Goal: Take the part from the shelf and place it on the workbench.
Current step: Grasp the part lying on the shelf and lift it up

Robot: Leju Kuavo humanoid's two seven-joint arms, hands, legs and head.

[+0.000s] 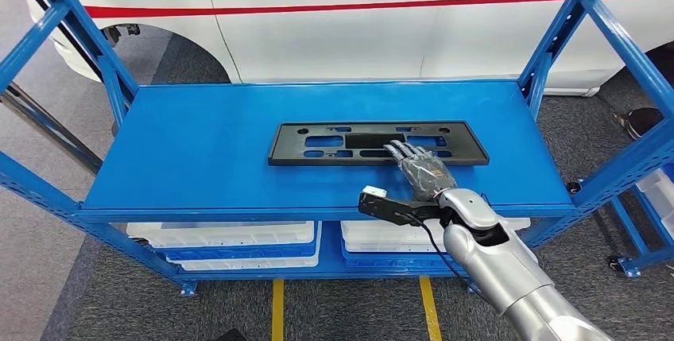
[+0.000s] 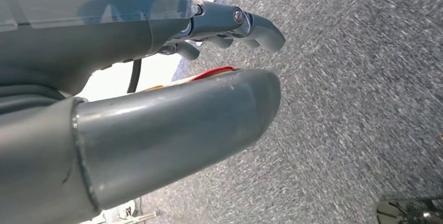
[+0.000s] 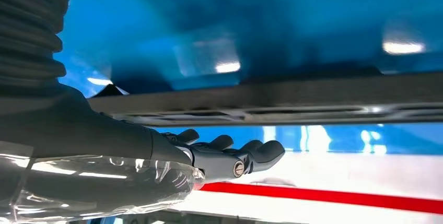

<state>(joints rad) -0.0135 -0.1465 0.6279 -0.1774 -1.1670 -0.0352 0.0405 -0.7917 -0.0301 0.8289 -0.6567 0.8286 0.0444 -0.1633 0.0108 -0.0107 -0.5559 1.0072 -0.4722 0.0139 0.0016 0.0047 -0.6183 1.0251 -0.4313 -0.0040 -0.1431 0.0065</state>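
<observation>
One flat black part lay on the blue shelf, roughly centre, long side across, w/ a white car behind the rack. Head view: right hand reached in from the near edge, palm down, fingers straight and laid over the part's near-right area; whether they pressed on it or hovered just above, can't tell. White bins sat on the tier below.

Left wrist view: left hand hung over grey carpet, thumb out straight, fingers slightly curled, holding nothing.

Right wrist view: right hand's fingers extended, close together, nothing gripped, w/ the part's edge running just beside them against the blue shelf surface.
</observation>
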